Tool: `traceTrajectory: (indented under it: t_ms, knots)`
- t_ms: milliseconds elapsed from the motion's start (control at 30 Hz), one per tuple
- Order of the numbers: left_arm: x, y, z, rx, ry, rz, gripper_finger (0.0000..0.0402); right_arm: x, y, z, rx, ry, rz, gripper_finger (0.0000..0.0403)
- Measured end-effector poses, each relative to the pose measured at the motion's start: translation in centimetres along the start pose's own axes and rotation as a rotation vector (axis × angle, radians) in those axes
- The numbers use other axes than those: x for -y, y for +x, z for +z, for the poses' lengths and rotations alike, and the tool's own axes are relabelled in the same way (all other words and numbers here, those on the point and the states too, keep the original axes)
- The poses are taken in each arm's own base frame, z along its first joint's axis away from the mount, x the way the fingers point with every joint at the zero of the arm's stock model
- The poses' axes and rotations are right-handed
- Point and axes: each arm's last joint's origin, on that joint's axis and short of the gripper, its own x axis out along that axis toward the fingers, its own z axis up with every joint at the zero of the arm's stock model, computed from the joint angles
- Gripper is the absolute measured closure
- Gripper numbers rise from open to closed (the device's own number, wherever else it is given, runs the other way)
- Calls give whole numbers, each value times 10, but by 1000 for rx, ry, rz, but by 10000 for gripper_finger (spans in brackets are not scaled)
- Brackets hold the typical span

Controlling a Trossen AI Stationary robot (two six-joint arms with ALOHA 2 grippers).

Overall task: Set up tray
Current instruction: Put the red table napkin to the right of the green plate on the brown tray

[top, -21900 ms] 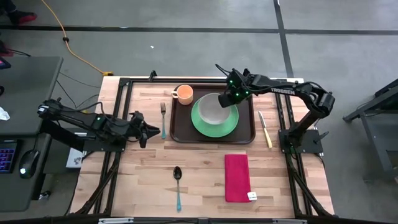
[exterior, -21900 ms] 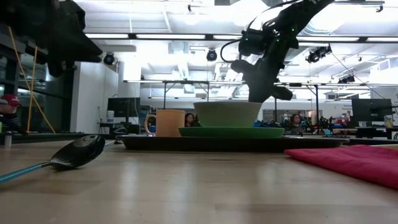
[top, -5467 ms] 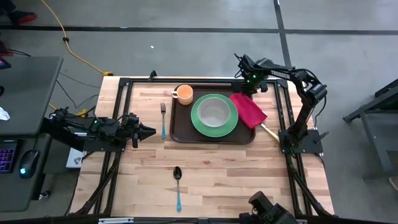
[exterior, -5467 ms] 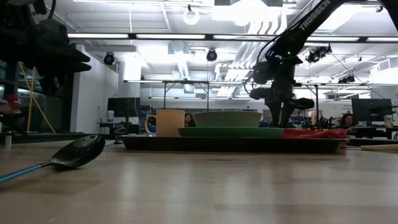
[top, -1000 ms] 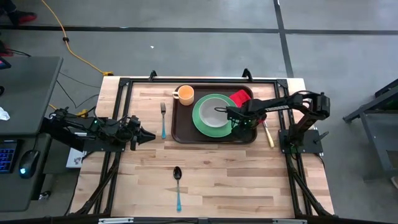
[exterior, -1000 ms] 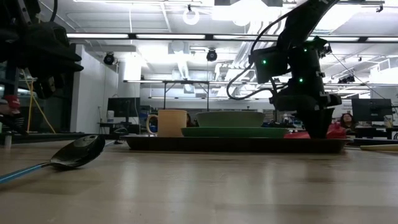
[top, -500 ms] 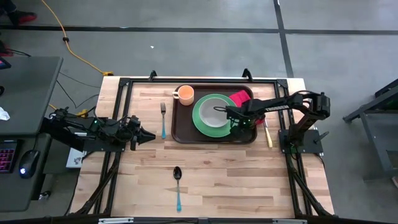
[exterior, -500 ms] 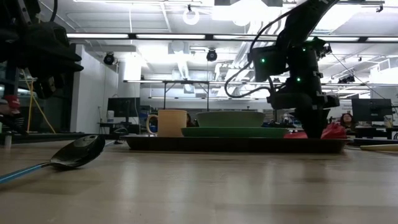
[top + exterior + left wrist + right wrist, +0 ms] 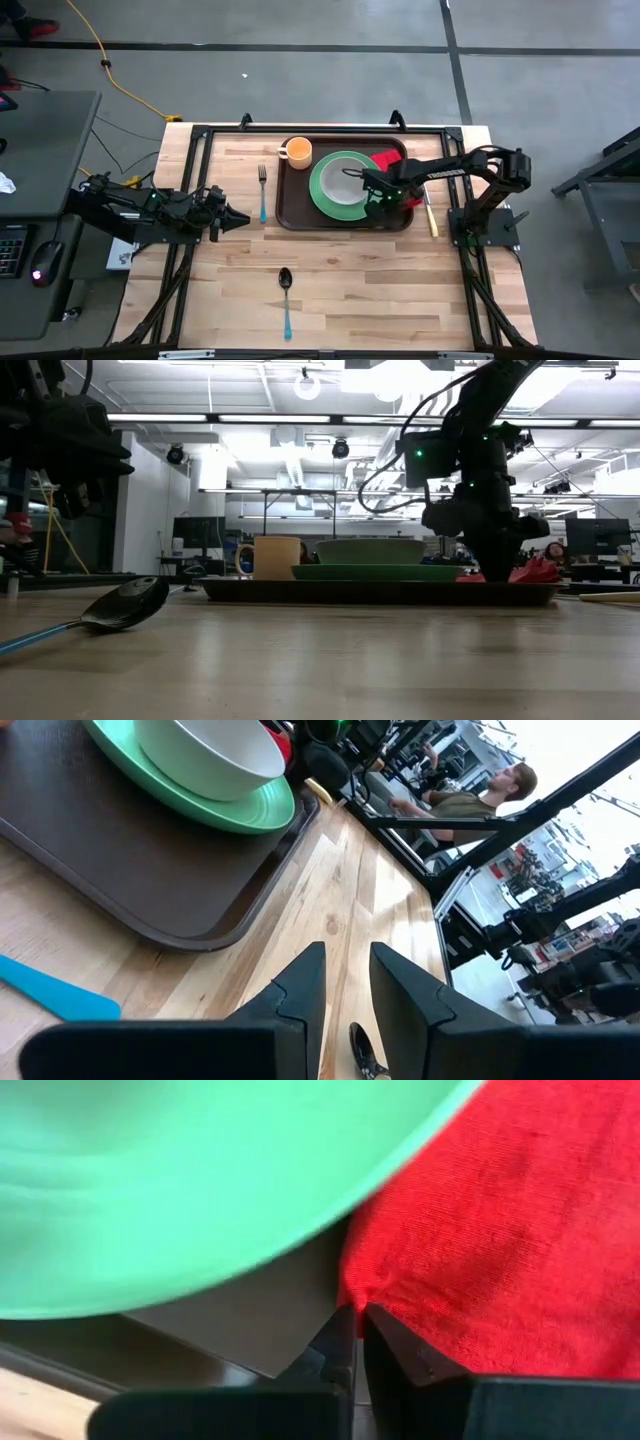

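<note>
The dark brown tray (image 9: 295, 200) lies at the table's far middle. It holds a green plate (image 9: 322, 196) with a pale bowl (image 9: 345, 180), an orange mug (image 9: 297, 151) and a crumpled red napkin (image 9: 388, 160) at its right end. My right gripper (image 9: 378, 205) points down over the tray's right part, shut on the napkin (image 9: 480, 1230) just beside the plate's rim (image 9: 200, 1200). My left gripper (image 9: 346, 990) waits left of the tray, near the fork (image 9: 262, 190), open with nothing between its fingers. My right gripper pinches the napkin's edge (image 9: 362, 1292) between its two fingertips, close to the green plate's rim. The fingers come from above, pointing down. The cloth puckers into a small fold at the tips, and the rest of the napkin lies on the tray (image 9: 240, 1325).
A knife (image 9: 428, 210) lies on the wood right of the tray. A spoon with a blue handle (image 9: 286, 300) lies toward the near edge. The near half of the table around it is bare wood. People sit in the room beyond the table.
My right gripper has moved down from over the bowl to the tray's right part, rolled its wrist and taken hold of the napkin's edge. The napkin has bunched slightly toward the gripper and stays on the tray.
</note>
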Motion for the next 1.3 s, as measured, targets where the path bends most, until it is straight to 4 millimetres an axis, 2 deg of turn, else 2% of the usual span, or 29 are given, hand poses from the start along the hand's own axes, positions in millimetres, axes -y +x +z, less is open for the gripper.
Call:
traceTrajectory:
  t_ms: [600,967,1300]
  knots:
    - [0,0,0,0,0,0,291,-15,-1,8,42,110,183,403]
    - [0,0,0,0,0,0,291,-15,-1,8,37,121,188,401]
    - [0,0,0,0,0,0,291,-15,-1,7,7,121,196,376]
